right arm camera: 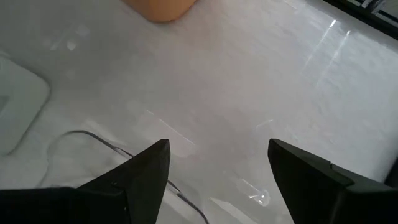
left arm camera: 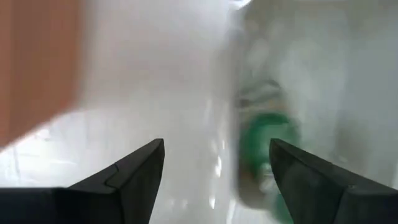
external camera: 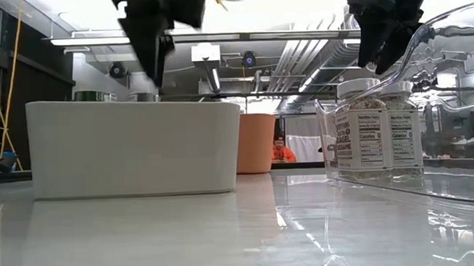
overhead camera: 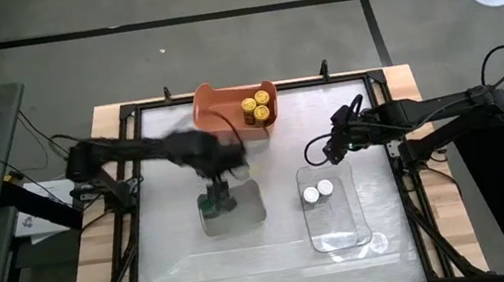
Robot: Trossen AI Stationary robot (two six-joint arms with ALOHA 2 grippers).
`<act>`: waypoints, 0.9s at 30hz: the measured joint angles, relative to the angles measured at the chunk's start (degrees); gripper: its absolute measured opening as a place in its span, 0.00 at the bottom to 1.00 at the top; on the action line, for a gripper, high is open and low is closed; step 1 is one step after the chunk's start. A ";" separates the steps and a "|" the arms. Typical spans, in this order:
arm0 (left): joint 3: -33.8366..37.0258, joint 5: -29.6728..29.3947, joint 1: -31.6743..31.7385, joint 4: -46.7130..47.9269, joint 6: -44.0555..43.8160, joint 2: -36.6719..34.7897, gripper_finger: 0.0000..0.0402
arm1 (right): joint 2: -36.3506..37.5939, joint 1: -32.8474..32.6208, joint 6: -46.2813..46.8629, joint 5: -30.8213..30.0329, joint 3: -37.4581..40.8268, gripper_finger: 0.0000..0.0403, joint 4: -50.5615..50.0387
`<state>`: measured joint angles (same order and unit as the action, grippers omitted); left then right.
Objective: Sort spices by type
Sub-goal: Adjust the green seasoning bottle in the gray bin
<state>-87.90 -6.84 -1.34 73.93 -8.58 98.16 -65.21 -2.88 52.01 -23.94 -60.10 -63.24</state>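
Note:
Several yellow-capped spice jars (overhead camera: 257, 108) stand in the orange bin (overhead camera: 218, 101) at the far middle. Green-capped jars (overhead camera: 214, 205) stand in the grey tray (overhead camera: 247, 207); one green cap (left arm camera: 267, 140) shows blurred in the left wrist view. Two white-capped jars (overhead camera: 317, 192) stand in the clear tray (overhead camera: 339, 223). My left gripper (overhead camera: 222, 173) hangs open above the grey tray's far end, pointing down, with nothing between its fingers (left arm camera: 134, 171). My right gripper (overhead camera: 328, 150) hovers open over the table, beyond the clear tray's far end.
In the low view the grey tray (external camera: 133, 145) stands nearest on the left, the orange bin (external camera: 256, 142) behind it, and the clear tray (external camera: 428, 100) with its labelled jars (external camera: 365, 131) on the right. Bare tabletop lies along the near edge. A person (external camera: 283, 153) sits far off.

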 joint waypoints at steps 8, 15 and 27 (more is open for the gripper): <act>10.07 -10.78 8.02 -20.33 -5.04 -24.13 0.61 | 0.02 1.19 0.02 0.54 0.00 0.66 -1.79; 36.45 -12.32 6.48 -45.86 -10.87 -44.96 0.43 | 0.02 3.25 -0.08 1.23 0.00 0.66 -1.18; 63.19 -12.11 0.35 -72.70 -22.83 -61.20 0.03 | -0.04 6.83 0.46 3.47 0.00 0.48 6.77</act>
<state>-24.71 -18.95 -0.99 1.22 -31.41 36.96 -65.25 3.95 52.47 -20.47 -60.10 -56.47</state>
